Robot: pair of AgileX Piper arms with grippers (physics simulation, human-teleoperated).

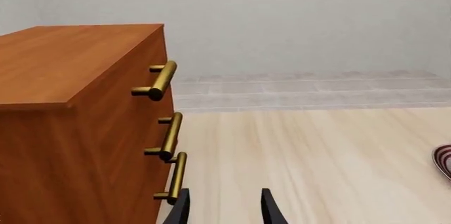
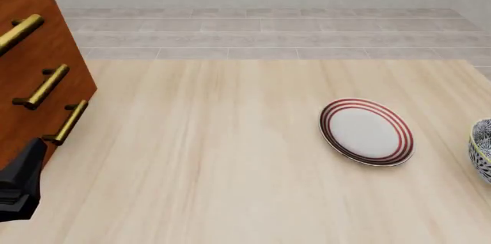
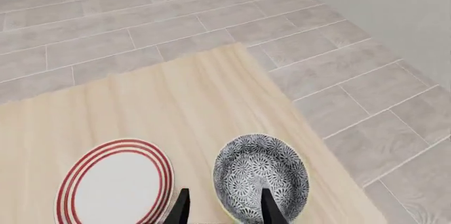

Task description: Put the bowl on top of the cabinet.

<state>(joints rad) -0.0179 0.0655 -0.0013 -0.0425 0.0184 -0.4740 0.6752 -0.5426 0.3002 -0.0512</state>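
While approach to the bowl (image 3: 261, 177) is the step in hand, right gripper (image 3: 225, 208) noted above it with fingers spread and nothing between them; one fingertip (image 3: 268, 204) over the bowl's interior, the other just outside the near rim on the plate side. Contact with the rim not confirmed, probably not yet made. Bowl upright on the wooden table (image 2: 230, 157), near the table's far-right edge, just beside the red-ringed plate (image 3: 116, 182) but apart from it. Recommended: lower straight down so one finger lands inside the wall and the other outside, then close on the rim; avoid sideways drift toward the plate, since a nudge could slide the bowl toward the table edge close by. Rim grip on a deep glazed bowl judged prone to tilt, so lift slowly and keep the wrist level. Left gripper (image 1: 224, 207) also spread and empty, hanging low just beside the cabinet (image 1: 77, 108), next to its lowest brass handle (image 1: 176, 176). Cabinet top bare in the left wrist view and well apart from the bowl, across the table; carry must clear the top's height before moving across.
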